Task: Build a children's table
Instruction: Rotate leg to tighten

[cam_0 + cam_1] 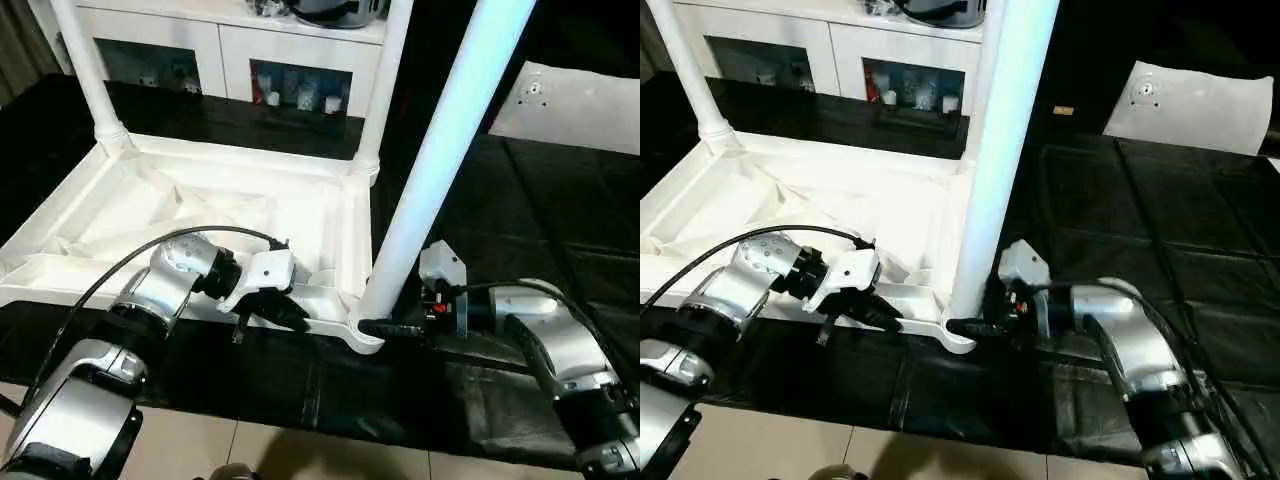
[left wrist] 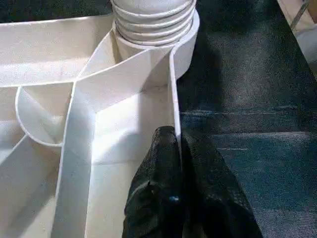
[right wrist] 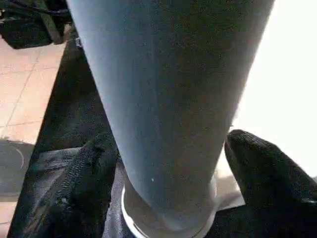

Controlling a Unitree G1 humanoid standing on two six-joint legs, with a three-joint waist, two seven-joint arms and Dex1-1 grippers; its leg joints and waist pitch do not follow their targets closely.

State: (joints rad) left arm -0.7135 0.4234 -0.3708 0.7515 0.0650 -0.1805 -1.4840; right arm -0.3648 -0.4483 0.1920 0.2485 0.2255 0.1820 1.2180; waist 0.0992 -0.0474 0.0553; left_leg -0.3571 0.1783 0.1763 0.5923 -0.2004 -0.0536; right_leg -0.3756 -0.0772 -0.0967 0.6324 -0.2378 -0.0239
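The white plastic tabletop (image 1: 200,215) lies upside down on the black floor mat (image 1: 560,200), ribbed underside up, with three tapered tube legs standing upright in its round corner sockets. The right gripper (image 3: 168,178) is at the foot of the near leg (image 1: 440,150), its long axis vertical, black fingers (image 3: 74,183) spread on either side without clearly clamping it. The left gripper (image 2: 176,148) is pinched shut on the tabletop's thin near rim (image 2: 174,99), just beside that socket.

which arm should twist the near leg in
Right. Its pincer straddles the base of the near leg at its socket, fingers either side. The left pincer is shut on the tabletop rim, steadying it.
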